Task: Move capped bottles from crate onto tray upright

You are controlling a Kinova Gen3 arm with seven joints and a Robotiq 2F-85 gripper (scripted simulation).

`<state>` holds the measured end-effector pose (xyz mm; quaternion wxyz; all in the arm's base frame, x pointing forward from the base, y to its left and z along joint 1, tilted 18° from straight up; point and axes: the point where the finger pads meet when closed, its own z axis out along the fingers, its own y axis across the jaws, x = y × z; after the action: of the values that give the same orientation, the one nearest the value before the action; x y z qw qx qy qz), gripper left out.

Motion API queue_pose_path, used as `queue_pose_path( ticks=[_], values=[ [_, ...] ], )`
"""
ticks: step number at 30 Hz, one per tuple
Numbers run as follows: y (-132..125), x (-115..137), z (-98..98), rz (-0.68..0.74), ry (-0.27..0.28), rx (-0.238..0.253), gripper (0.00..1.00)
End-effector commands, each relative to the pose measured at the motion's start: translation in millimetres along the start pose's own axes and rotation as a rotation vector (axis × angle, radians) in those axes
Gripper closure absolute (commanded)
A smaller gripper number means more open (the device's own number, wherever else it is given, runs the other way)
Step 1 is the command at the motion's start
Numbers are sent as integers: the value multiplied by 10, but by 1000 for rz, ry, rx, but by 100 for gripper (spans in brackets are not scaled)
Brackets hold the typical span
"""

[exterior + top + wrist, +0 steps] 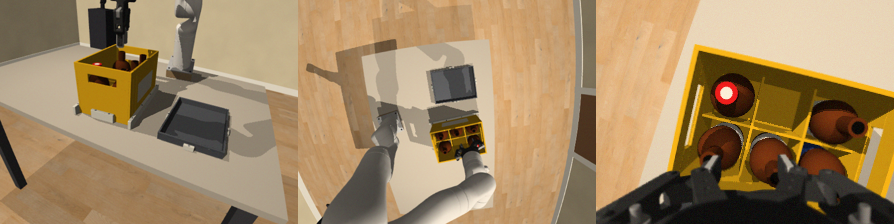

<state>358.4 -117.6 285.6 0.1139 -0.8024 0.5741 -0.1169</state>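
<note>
The yellow crate (pixel 781 130) holds several brown bottles. One bottle has a red-and-white cap (pixel 727 93) and stands in a corner cell; it also shows in the side view (pixel 97 64) and from above (pixel 477 145). An open bottle (pixel 838 122) stands in the opposite corner cell. Three more brown bottles fill the near row (pixel 768 157); a blue patch shows beside the right one. The middle cell beside the capped bottle is empty. My gripper (pixel 749 164) (pixel 121 39) hangs partly open and empty just above the crate's near row. The dark grey tray (pixel 195 126) is empty.
The crate sits inside white stop blocks (pixel 102 115) near the table's edge, the tray (pixel 453 84) beside it. The arm's base (pixel 182 69) stands at the far side of the table. A dark box (pixel 100 27) stands behind the table.
</note>
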Motion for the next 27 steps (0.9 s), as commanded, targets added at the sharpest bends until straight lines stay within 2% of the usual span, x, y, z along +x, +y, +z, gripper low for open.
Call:
queue_pose_path(
  ticks=[1, 9, 11, 12, 27],
  values=[
    [-26, 108, 29, -19, 5, -11, 40],
    [-134, 351, 53, -121, 3, -13, 40],
    [-134, 351, 53, -121, 3, -13, 40],
    [-166, 332, 17, -141, 2, 3, 40],
    [-304, 735, 91, -320, 1, -8, 40]
  ],
)
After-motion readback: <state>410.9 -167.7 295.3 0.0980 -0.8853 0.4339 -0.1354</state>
